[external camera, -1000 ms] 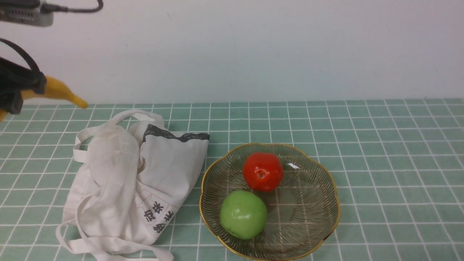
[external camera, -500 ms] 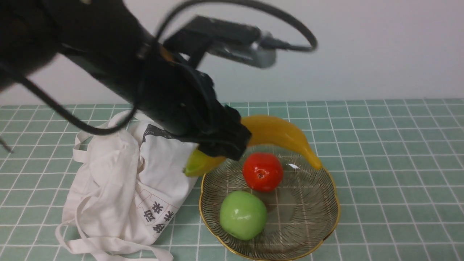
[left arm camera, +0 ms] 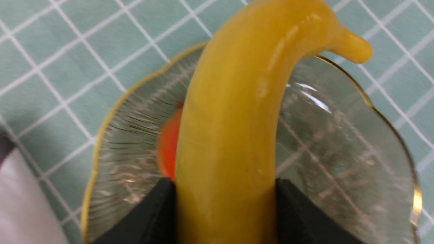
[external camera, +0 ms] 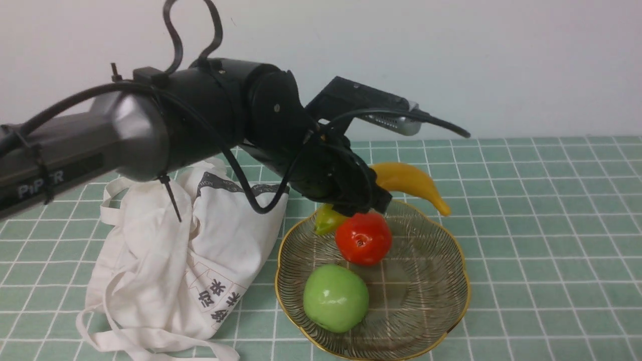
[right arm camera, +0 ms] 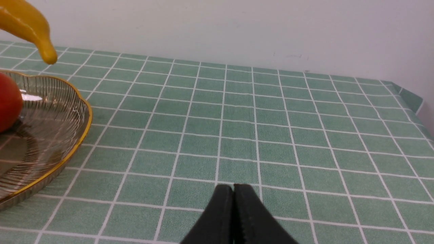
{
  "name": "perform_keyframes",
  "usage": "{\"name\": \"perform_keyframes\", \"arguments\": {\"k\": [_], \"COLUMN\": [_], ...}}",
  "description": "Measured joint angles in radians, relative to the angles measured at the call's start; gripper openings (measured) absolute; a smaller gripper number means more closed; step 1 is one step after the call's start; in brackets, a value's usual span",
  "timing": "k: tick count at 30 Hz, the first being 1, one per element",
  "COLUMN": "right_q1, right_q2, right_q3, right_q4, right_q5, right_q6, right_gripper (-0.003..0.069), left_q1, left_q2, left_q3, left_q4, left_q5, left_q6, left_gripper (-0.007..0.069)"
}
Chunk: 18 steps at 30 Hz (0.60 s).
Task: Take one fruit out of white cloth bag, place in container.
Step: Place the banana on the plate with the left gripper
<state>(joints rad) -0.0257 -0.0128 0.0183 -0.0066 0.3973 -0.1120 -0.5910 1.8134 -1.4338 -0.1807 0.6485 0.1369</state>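
My left gripper (external camera: 362, 199) is shut on the fruit, a long yellow banana (external camera: 411, 184), and holds it over the far rim of the container, a ribbed glass bowl with a gold rim (external camera: 464, 271). In the left wrist view the banana (left arm camera: 237, 118) runs between both black fingers (left arm camera: 295, 210), above the bowl (left arm camera: 356, 152). The banana's greenish end (external camera: 326, 220) pokes out on the bag side. The white cloth bag (external camera: 190, 250) lies crumpled left of the bowl. My right gripper (right arm camera: 234, 189) is shut and empty, low over the tablecloth right of the bowl (right arm camera: 64, 135).
A red apple (external camera: 363, 238) and a green apple (external camera: 335, 298) lie in the bowl; the red one sits just under the left gripper. Green checked cloth (external camera: 551, 225) covers the table up to a white wall. The table's right edge (right arm camera: 412, 98) shows in the right wrist view.
My left arm has swung from the far left to over the bowl, carrying the banana. In the last half second the banana came down closer to the bowl's far rim.
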Motion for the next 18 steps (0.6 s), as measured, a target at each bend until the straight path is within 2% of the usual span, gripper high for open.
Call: {"name": "perform_keyframes", "arguments": {"k": [7, 15, 18], "right_q1": [0.000, 0.000, 0.000], "right_q2": [0.000, 0.000, 0.000], "right_q3": [0.000, 0.000, 0.000], "right_q4": [0.000, 0.000, 0.000], "right_q5": [0.000, 0.000, 0.000], "right_q6": [0.000, 0.000, 0.000], "right_gripper": [-0.0015, -0.0015, -0.0015], "left_q1": [0.086, 0.077, 0.077], "left_q2": [0.047, 0.112, 0.134], "left_q3": [0.000, 0.000, 0.000], "left_q4": [0.008, 0.008, 0.009], "left_q5": [-0.019, 0.009, 0.009], "left_q6": [-0.126, -0.097, -0.093], "left_gripper": [0.0324, 0.0329, 0.0377]}}
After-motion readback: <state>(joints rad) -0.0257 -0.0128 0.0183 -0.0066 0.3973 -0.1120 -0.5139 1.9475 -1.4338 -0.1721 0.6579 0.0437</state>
